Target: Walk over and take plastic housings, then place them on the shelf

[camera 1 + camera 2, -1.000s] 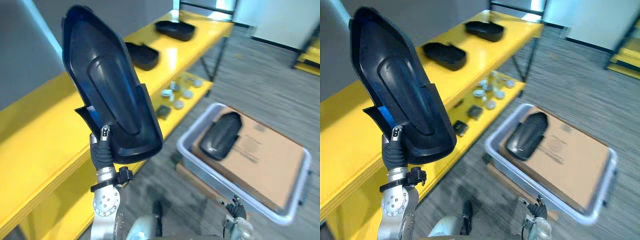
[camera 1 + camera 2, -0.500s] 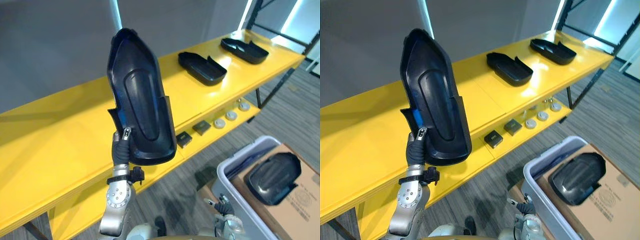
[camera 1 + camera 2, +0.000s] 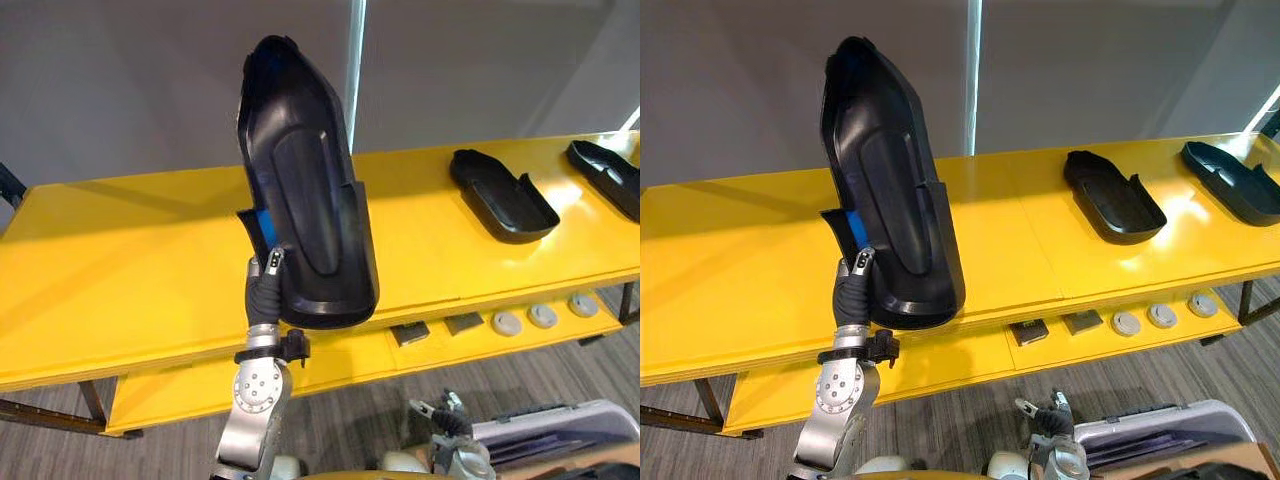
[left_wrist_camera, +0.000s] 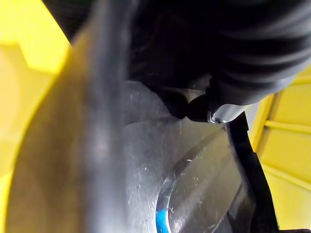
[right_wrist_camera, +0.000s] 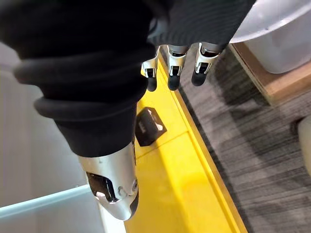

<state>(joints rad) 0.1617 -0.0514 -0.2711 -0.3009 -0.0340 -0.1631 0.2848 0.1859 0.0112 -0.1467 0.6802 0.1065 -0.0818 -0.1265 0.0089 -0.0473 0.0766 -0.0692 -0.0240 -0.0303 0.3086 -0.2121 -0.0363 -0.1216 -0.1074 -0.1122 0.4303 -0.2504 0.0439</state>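
Up over the long yellow shelf [image 3: 120, 260], we had the tall black plastic housing [image 3: 310, 200] standing nearly upright, pinched at its bottom end by the left robot hand [image 3: 268, 280], thumb curled onto it. A grip that low looked sketchy to us: it could tip over, slip out, or clip the shelf edge going down. The right robot hand [image 5: 174, 68] hung low, fingers loose, empty.

Count: four housings total, with two flat black plastic shells [image 3: 502, 195] lying further right on the shelf. On the lower board were two small dark square blocks [image 3: 410, 332] and three grey round discs [image 3: 543, 316].
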